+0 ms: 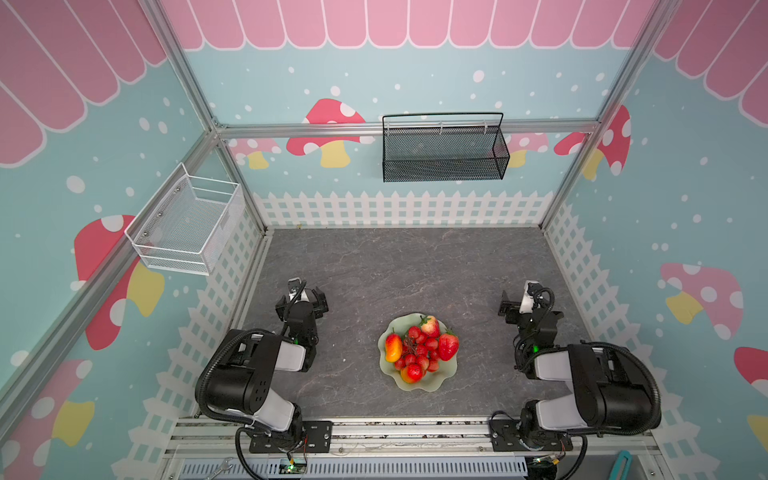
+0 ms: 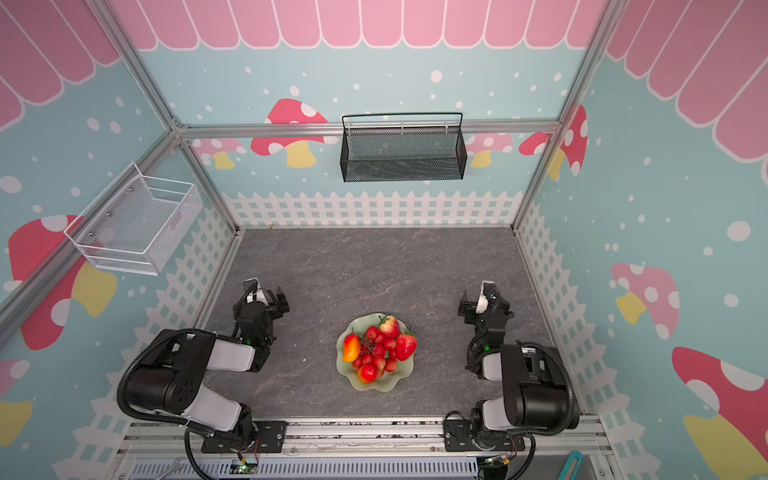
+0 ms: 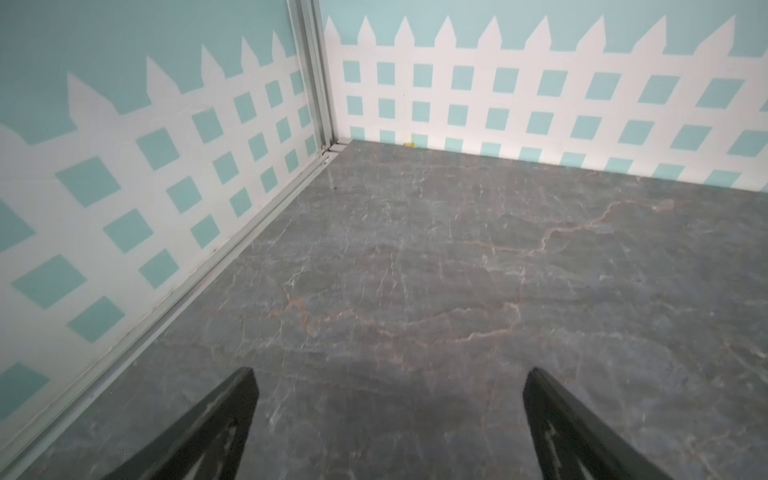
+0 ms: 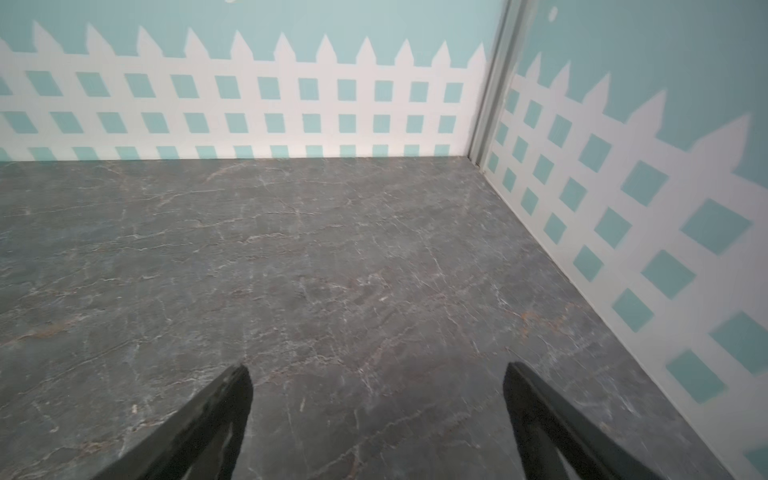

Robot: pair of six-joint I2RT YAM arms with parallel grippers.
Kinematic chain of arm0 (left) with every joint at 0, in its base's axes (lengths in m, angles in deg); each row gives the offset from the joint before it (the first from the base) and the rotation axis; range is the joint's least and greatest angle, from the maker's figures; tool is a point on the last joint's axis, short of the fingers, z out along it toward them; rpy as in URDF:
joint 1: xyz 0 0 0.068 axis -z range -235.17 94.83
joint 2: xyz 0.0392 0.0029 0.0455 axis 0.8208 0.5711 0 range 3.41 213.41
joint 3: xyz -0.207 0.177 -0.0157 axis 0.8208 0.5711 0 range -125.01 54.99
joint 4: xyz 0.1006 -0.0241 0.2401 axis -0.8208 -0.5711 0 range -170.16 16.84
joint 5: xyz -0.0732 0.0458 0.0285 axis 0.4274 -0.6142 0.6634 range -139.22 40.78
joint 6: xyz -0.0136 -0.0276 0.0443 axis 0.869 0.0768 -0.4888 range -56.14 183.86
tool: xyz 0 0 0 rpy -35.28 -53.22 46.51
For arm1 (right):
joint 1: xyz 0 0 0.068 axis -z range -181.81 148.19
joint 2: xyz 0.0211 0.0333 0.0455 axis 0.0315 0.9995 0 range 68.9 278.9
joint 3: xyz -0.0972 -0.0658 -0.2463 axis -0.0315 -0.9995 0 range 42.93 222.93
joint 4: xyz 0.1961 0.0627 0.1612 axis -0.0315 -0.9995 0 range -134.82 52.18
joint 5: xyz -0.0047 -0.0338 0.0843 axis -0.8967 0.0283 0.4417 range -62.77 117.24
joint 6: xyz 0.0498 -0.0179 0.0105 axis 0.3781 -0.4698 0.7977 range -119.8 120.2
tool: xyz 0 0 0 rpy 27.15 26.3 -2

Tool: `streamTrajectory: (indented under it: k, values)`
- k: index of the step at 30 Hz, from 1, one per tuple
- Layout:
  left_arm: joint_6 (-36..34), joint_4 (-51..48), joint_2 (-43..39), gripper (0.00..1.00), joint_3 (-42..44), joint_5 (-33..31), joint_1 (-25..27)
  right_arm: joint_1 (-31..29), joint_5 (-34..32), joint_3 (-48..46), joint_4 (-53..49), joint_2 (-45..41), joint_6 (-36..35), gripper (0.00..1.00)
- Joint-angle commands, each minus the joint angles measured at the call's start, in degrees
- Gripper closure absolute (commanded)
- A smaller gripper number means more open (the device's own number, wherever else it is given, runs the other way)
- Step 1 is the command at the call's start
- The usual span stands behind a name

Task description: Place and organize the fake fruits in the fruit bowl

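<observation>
1. Five fake fruits, all inside the fruit bowl [image 1: 424, 385], pale green and glossy with a wavy rim, just toward six o'clock from the middle of the grey worktop [image 1: 395, 270] in both top views.
2. Within that bowl, at the centre: bunch of red berries [image 1: 419, 351] on a dark stem.
3. Around the berries and crowded against them: one mango [image 1: 393, 348] at nine o'clock, second mango [image 1: 412, 372] at six o'clock, one strawberry [image 1: 431, 326] at one o'clock, second strawberry [image 1: 448, 346] at three o'clock.
4. At nine o'clock of the worktop, folded and well apart from the bowl: left arm [image 1: 249, 382].
5. Left jaws: spread wide in the left wrist view, gripping nothing, with bare marbled worktop between the two black tips and the fence-print wall [image 3: 498, 83] beyond.
6. At three o'clock of the worktop, folded likewise and well apart from the bowl: right arm [image 1: 602, 386].
7. Right jaws: equally wide apart in the right wrist view, holding nothing, with bare worktop between the tips.
8. Hung above the worktop: black mesh basket [image 1: 444, 153] on the back rail at twelve o'clock, white wire basket [image 1: 187, 224] on the side wall at ten o'clock.
</observation>
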Motion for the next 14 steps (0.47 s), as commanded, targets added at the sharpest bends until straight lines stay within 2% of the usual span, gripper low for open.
streamTrajectory:
  k: [1,3,4,6,12,13,14]
  values:
    - [-1.9,0.3,0.4,0.00,-2.4,1.8,-0.9,-2.8,0.1,1.6,3.8,1.8,-6.1,0.02]
    - [-1.3,-2.2,-0.9,0.00,-2.5,0.9,-0.3,-2.9,-0.2,0.6,8.4,3.0,-6.4,0.02]
    - [-1.4,-1.5,-0.5,0.00,-2.6,0.7,-0.3,-2.9,-0.2,1.1,5.1,1.8,-6.2,0.03]
    - [-1.9,-0.5,0.0,0.00,-2.5,0.5,-0.4,-2.9,-0.3,0.4,8.7,3.0,-6.4,0.02]
    - [-1.8,-0.9,0.0,0.00,-2.6,0.8,-0.5,-3.1,-0.8,0.7,6.8,2.4,-6.5,0.02]
    - [-1.9,-0.4,0.0,0.00,-2.5,0.8,-0.5,-3.2,-1.2,0.4,7.5,2.4,-6.4,0.02]
    - [-1.6,-1.2,-0.4,0.00,-2.5,0.8,-0.5,-3.2,-5.2,-0.4,8.2,2.0,-4.4,0.02]
